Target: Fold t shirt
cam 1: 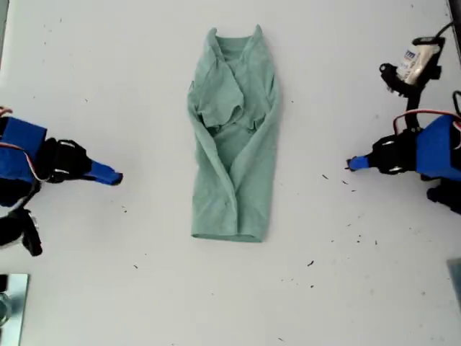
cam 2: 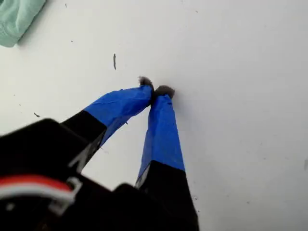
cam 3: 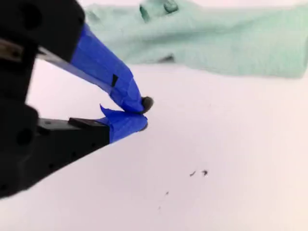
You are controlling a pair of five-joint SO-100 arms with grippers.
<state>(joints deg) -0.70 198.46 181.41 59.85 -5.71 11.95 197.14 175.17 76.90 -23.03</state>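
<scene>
The pale green t shirt (cam 1: 234,144) lies on the white table, its sides folded inward into a long narrow strip. Its neck points to the top of the exterior view and its hem to the bottom. My first gripper (cam 1: 351,164) rests at the exterior view's right, well apart from the shirt. In its wrist view the blue tips (cam 2: 156,90) are shut on nothing, and a corner of the t shirt (cam 2: 17,17) shows. My second gripper (cam 1: 117,178) sits at the exterior view's left, also apart from the cloth. Its tips (cam 3: 142,113) are shut and empty, with the t shirt (cam 3: 216,38) lying beyond them.
A white and black device (cam 1: 414,65) with cables stands at the exterior view's top right. A metallic object (cam 1: 11,303) sits at that view's bottom left corner. Small dark specks (cam 1: 324,176) dot the table near my first gripper.
</scene>
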